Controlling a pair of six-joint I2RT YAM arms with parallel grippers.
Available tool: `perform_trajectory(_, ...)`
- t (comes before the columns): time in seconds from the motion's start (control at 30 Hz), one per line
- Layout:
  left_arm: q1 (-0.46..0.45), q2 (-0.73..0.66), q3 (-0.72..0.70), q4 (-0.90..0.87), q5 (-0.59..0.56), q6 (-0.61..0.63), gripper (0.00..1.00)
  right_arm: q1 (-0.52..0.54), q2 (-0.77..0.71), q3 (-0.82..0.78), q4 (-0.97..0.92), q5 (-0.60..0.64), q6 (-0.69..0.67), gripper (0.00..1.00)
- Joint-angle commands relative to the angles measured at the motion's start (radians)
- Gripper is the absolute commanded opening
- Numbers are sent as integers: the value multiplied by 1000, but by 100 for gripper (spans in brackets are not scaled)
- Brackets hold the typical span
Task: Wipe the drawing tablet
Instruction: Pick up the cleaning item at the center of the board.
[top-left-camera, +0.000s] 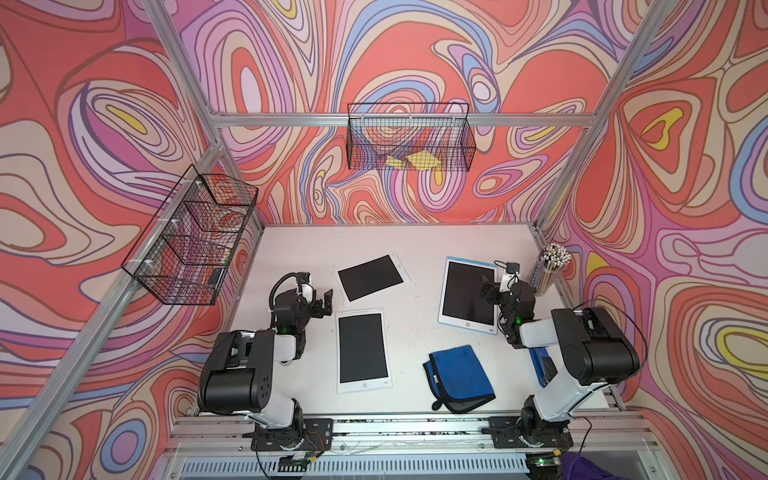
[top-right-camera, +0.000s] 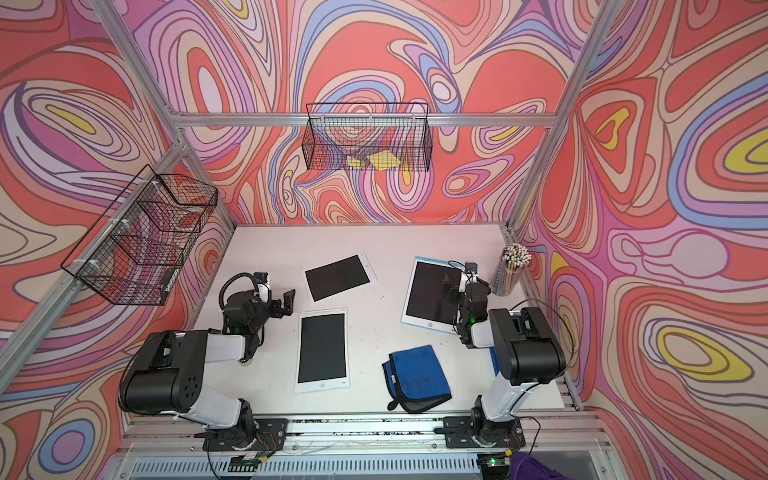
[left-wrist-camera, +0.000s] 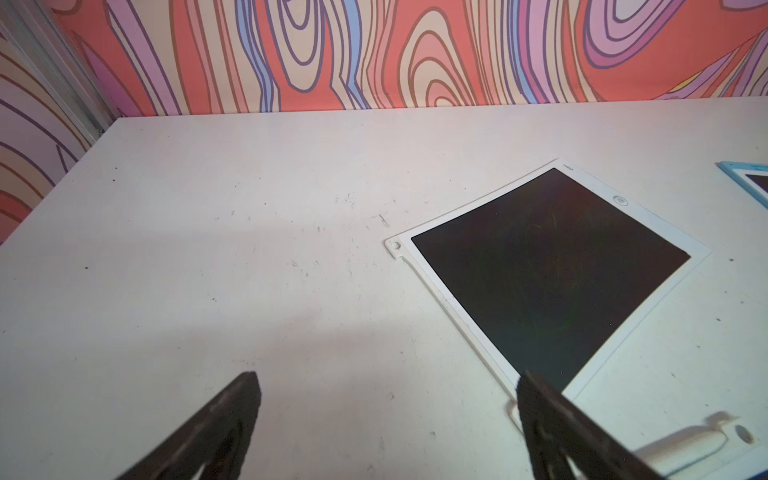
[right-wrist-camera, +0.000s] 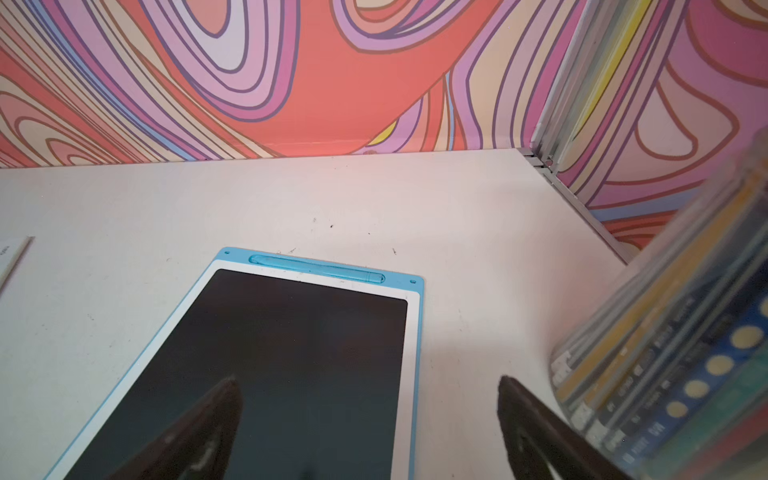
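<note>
Three drawing tablets lie flat on the white desk. The far white tablet sits skewed in the middle, and the near white tablet lies straight just on the near side of it. The blue-framed tablet is to the right. All three screens are dark.

The left pincer hangs above bare desk, left of the gap between the two white tablets, with its jaws wide apart and nothing between them. In the left wrist view this pincer frames bare desk. One of its fingers overlaps a corner of the far white tablet.

The right pincer hangs over the right edge of the blue-framed tablet, also spread wide and holding nothing. In the right wrist view one finger shows against the dark screen of that tablet. The other finger shows against the desk between the tablet and the cup of pencils.

The blue cloth lies folded on the near side of the blue-framed tablet, right of the near white tablet, apart from both pincers. The cup of pencils stands at the desk's right edge in both top views.
</note>
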Motion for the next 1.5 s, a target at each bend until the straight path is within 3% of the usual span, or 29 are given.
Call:
perform_trajectory(0.0,-3,5,-9,26,1,1,99,-1,5,9,-2,-5,-4,98)
perform_trajectory(0.5,-2,5,-7,24,-8,-3,99,-2,5,10,-6,-9,-2,98)
perform_trajectory(0.63,-2,7,4,-1,-131,-51,99,-5,6,15,-14,-13,2,98)
perform_trajectory(0.83,-12,5,13,-17,-162,-47,99,-10,5,18,-19,-22,6,98)
perform_trajectory(0.93,-43,-11,22,-44,-308,-65,99,-8,0,3,9,-1,-4,98)
perform_trajectory(1.03,-84,-123,42,-168,-411,-47,99,33,-46,-8,6,86,-29,98)
perform_trajectory(1.1,-139,-218,62,-263,-498,-16,99,106,-121,103,-263,192,-67,98)
perform_trajectory(1.17,-162,-308,75,-330,-509,-87,99,147,-142,279,-577,217,-53,99)
perform_trajectory(1.27,-165,-426,114,-488,-418,-279,99,172,-98,543,-953,298,135,98)
perform_trajectory(1.3,-165,-451,107,-489,-372,-336,99,172,-79,618,-1064,271,193,98)
perform_trajectory(1.37,-168,-482,89,-468,-277,-421,99,185,-51,716,-1202,207,223,98)
perform_trajectory(1.47,-188,-506,127,-580,-169,-504,99,223,-46,779,-1336,175,247,98)
